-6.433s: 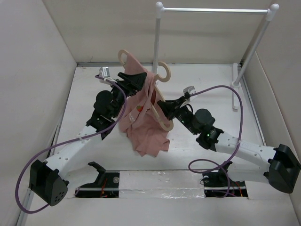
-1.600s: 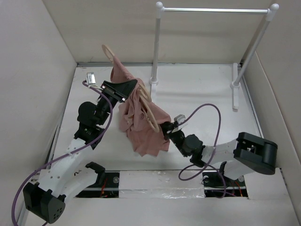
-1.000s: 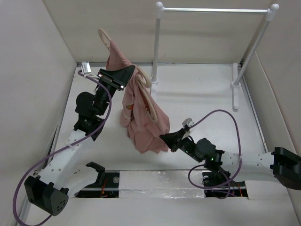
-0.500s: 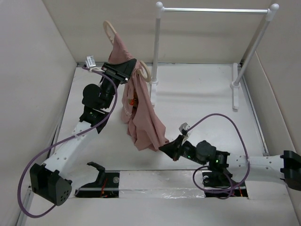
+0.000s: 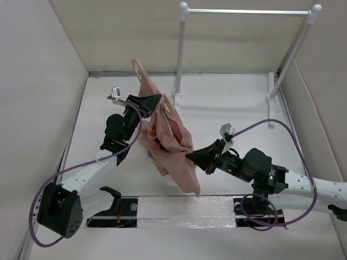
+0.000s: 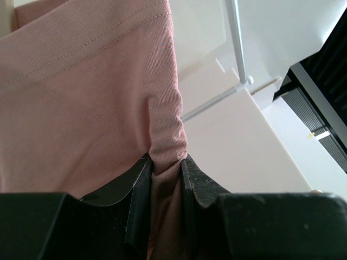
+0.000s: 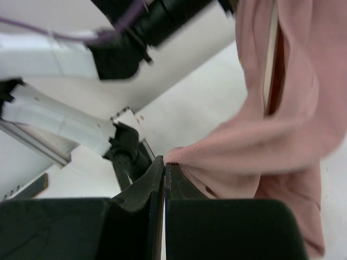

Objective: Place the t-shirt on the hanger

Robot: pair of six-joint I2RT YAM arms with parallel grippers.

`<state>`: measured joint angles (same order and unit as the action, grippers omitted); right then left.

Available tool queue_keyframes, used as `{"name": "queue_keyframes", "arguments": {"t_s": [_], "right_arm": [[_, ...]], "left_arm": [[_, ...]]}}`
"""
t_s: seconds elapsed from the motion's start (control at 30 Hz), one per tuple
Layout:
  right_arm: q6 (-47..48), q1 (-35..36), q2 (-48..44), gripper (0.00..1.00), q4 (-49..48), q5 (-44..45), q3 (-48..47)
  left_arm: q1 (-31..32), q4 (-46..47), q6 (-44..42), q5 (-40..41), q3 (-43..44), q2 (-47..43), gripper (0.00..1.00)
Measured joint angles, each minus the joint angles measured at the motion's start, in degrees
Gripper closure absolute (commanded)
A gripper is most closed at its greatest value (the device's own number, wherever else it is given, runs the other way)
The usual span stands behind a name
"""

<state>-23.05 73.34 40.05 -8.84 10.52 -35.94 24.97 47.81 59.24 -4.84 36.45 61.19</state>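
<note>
At the left of the white surface (image 5: 233,103), the left arm (image 5: 92,168) is reaching up and inward, and its left claw (image 5: 150,103) is clenching on a bunched fold of the pink t-shirt (image 5: 172,138). In the left wrist view the dark fingers (image 6: 138,184) are squeezing a gathered ridge of the fabric between them. Whether the hanger is also caught inside that fold cannot be told.

Just above this claw, the beige hanger (image 5: 137,66) is being held off the surface at a tilt. Its rounded hook is poking out of the top of the cloth, and a short curve of one shoulder is showing beside the claw tips. The t-shirt is draping over it and hanging down in loose folds toward the near edge, with its lowest corner dangling below the right claw's tips. How far the hanger's shoulders are sitting inside the garment cannot be told.

Further right, the right claw (image 5: 190,157) is meeting the lower side of the t-shirt. Its fingers (image 7: 143,187) are pressing fully together, and the cloth is tapering to a point at their tips, pinched there. A purple cable (image 5: 282,130) is arching over the right arm (image 5: 303,181). Behind, at the right of the surface, the white rail stand (image 5: 246,11) is standing upright, its left post close to the garment.
</note>
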Motion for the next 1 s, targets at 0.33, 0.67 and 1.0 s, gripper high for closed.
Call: {"name": "queue_keyframes", "arguments": {"t_s": [0.33,0.67,1.0], "right_arm": [[1.9,0.6,8.9,1.00,-2.2,-6.4,-5.1],[0.6,0.6,16.8,0.26,10.6,-0.6,-5.8],[7.5,-4.2,15.3,1.00,9.7,3.0,-13.1]], "left_arm": [[0.0,2.0,1.5,-2.0,-2.3,-0.7,1.00],[0.0,1.9,3.6,-6.6,-3.6,-3.3,1.00],[0.0,2.0,6.9,-10.4,-9.5,-7.5,1.00]]}}
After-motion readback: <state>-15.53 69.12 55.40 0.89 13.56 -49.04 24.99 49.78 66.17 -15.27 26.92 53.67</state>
